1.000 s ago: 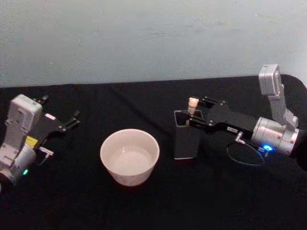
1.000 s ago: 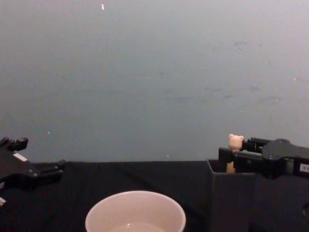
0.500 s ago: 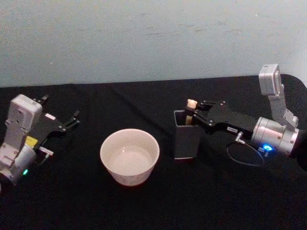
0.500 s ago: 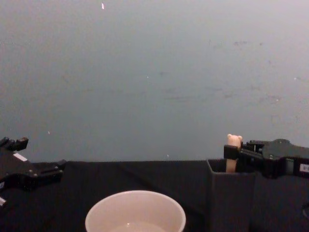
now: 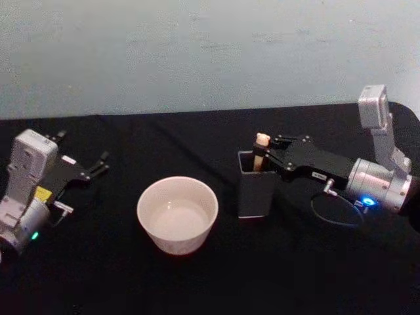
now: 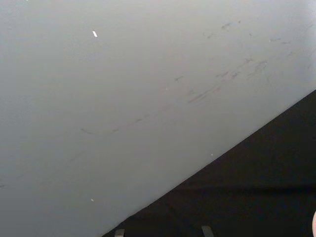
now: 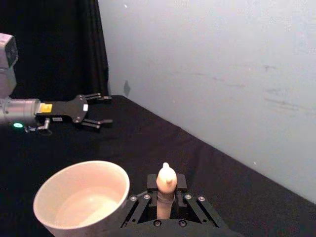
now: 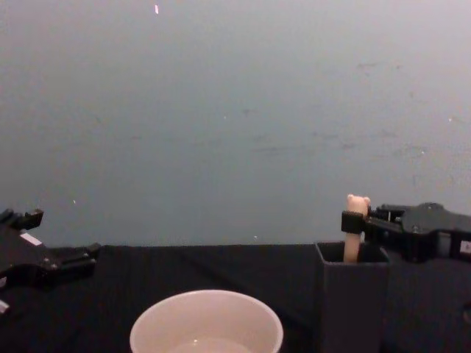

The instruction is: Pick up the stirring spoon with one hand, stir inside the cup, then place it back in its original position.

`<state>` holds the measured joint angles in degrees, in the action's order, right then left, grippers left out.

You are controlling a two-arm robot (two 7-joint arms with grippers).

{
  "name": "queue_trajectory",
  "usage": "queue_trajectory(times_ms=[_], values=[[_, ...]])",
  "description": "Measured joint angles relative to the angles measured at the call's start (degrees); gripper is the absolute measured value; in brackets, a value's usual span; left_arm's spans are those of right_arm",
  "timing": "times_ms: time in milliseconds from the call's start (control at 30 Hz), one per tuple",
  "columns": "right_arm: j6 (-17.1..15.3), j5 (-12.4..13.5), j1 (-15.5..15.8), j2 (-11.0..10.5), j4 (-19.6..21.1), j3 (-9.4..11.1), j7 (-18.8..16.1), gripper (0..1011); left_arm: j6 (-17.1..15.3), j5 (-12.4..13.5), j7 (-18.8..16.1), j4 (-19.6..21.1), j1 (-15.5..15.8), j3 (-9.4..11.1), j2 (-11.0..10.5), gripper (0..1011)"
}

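Note:
The stirring spoon (image 5: 260, 148) stands upright in the dark grey square holder (image 5: 254, 193), its bear-head top (image 8: 358, 205) above the rim. My right gripper (image 5: 264, 156) is shut on the beige handle just below the bear head (image 7: 166, 183). The spoon's bowl is hidden inside the holder (image 8: 352, 301). The cream-white cup (image 5: 177, 213) sits left of the holder, with something pale inside it (image 7: 81, 197). My left gripper (image 5: 98, 164) rests open at the far left, well away from the cup.
Black cloth (image 5: 197, 282) covers the table, with a pale wall (image 8: 235, 110) behind it. A thin cable loop (image 5: 335, 213) hangs under the right wrist. Open cloth lies between the cup (image 8: 206, 323) and the left gripper (image 8: 73, 259).
The right gripper's fingers closed onto the spoon handle. The spoon now stands slightly higher in the holder. The left arm stayed put.

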<state>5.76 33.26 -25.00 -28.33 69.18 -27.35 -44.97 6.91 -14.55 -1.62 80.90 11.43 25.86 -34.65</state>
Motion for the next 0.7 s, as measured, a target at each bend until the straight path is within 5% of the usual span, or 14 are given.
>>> queue_trajectory(times_ms=[700], values=[[1.4,1.7,3.7,-3.3,13.1,4.3,5.4,210,0.0,0.0,0.0,0.0,0.0,0.0,0.0,1001]])
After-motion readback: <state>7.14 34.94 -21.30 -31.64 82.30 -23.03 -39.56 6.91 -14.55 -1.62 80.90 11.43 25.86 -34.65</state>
